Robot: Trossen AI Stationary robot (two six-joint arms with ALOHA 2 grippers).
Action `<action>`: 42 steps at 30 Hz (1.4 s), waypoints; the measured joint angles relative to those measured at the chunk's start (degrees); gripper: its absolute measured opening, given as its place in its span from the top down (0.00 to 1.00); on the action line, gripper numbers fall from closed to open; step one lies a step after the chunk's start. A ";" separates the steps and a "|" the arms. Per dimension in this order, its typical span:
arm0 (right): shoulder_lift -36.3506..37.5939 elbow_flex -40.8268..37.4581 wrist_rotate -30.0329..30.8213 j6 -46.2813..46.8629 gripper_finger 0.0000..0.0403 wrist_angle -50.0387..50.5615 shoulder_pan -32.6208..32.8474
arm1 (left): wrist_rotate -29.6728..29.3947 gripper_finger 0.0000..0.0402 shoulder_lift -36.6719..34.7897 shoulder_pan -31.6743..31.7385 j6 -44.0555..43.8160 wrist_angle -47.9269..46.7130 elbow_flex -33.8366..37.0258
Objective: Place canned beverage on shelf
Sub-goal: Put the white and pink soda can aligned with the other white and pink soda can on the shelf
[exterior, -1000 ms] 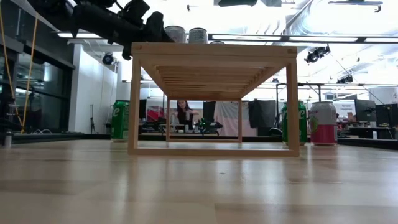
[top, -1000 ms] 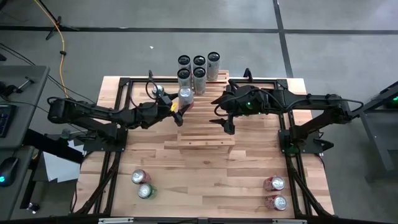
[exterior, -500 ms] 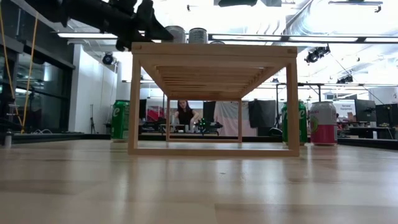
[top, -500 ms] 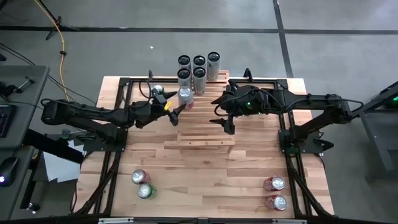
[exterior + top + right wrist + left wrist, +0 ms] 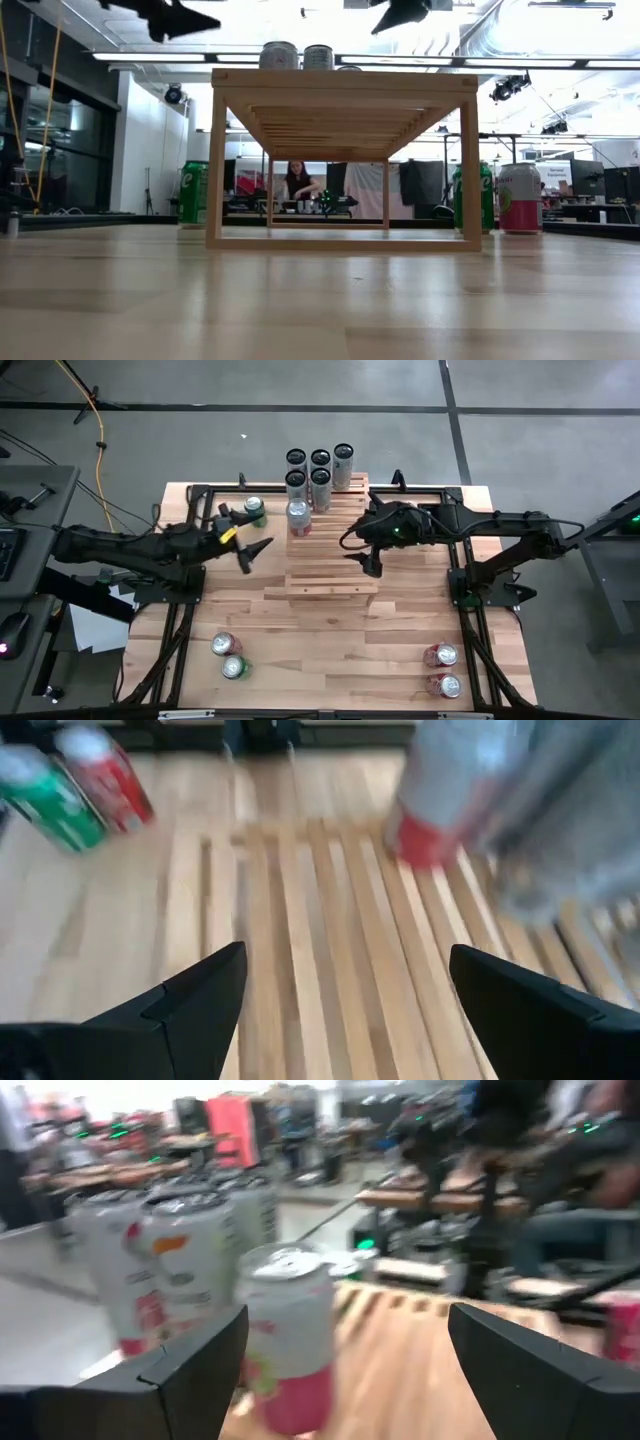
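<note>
Around my surface [image 5: 400, 650] lies grey concrete floor [image 5: 530, 450] crossed by dark seams. A yellow cable [image 5: 98, 430] trails at ten o'clock. Beyond, bright ceiling strip lights [image 5: 520, 63], and a person [image 5: 297, 185] seated at distant desks.

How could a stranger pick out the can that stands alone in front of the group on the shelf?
Find the wooden shelf mid-table. Five cans cluster at its far end. The lone can stands just before them, with a pink base.

My dark fingers [image 5: 190, 1370] are framing a white-and-pink can [image 5: 290, 1335] on the pale wood shelf [image 5: 325, 565]; green and red cans [image 5: 228, 656] are showing at seven o'clock.
</note>
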State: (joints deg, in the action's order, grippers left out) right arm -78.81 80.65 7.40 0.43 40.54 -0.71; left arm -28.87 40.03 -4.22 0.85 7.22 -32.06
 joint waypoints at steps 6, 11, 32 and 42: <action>1.09 -4.83 8.04 7.32 0.17 8.59 0.00 | 2.65 0.17 -7.48 -1.03 0.65 1.40 4.29; 6.16 -14.24 17.92 15.03 0.17 11.68 -0.18 | 2.65 0.17 -12.35 -1.01 0.81 1.63 5.72; 17.29 -36.04 36.78 55.65 0.17 9.24 -28.54 | 3.07 0.17 -13.79 -1.08 -0.67 -0.21 5.74; 17.29 -44.10 40.43 61.68 0.17 -0.70 -31.93 | 3.07 0.17 -13.81 -1.08 -0.67 -0.08 5.74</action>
State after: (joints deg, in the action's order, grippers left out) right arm -61.52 36.55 47.84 62.11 39.84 -32.64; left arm -25.80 26.22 -5.30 0.19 7.14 -26.33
